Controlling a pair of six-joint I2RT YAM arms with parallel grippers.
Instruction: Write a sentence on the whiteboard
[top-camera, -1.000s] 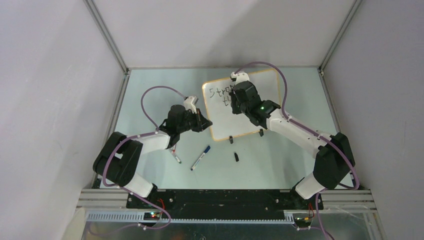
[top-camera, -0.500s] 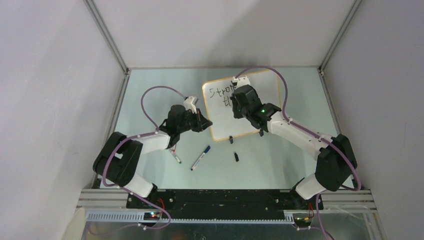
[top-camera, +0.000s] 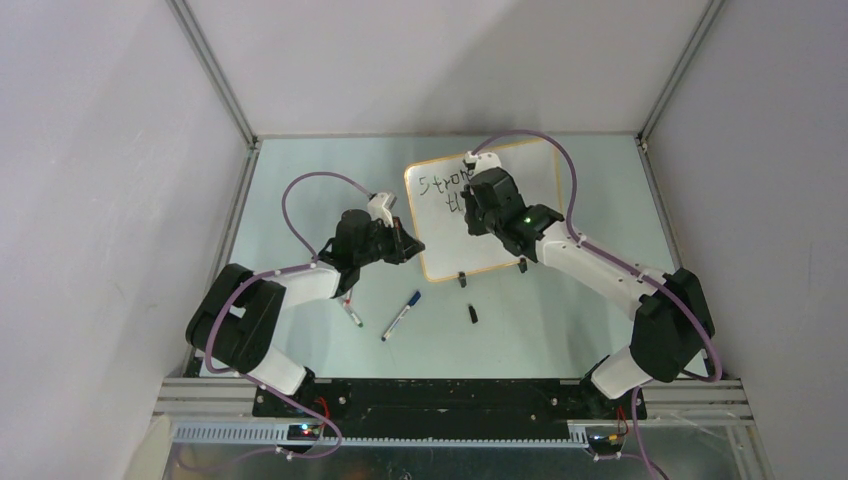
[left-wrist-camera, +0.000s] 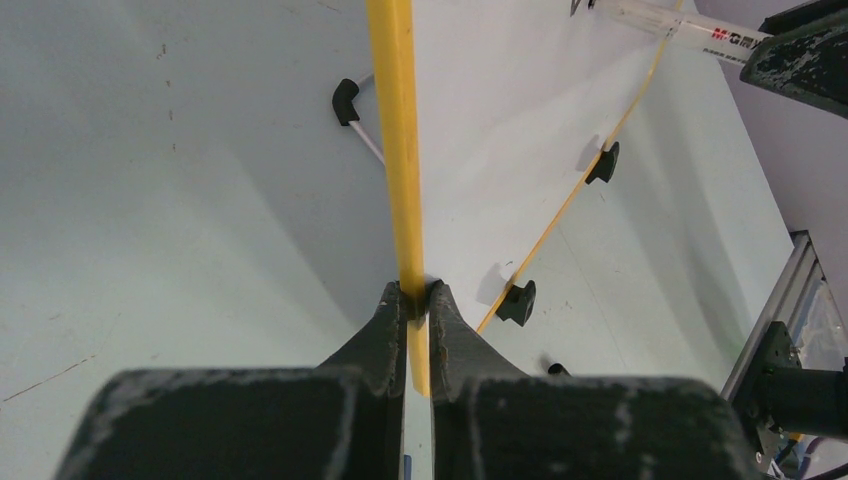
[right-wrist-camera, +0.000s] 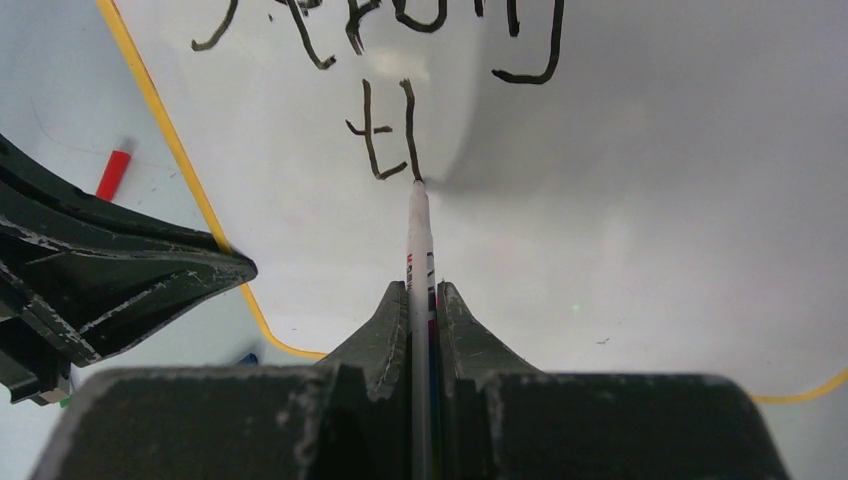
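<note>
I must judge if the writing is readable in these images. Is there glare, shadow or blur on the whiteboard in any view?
Right wrist view: the sentence is sharp, without glare; a soft shadow spreads right from the marker tip on the whiteboard. Left wrist view: the yellow rim looks slightly soft near the lens. Top view: even light, lettering small.

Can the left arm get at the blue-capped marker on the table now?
Probably not yet. The marker lies near and uncovered, but the left gripper is shut on the whiteboard rim, so it must release first.
</note>
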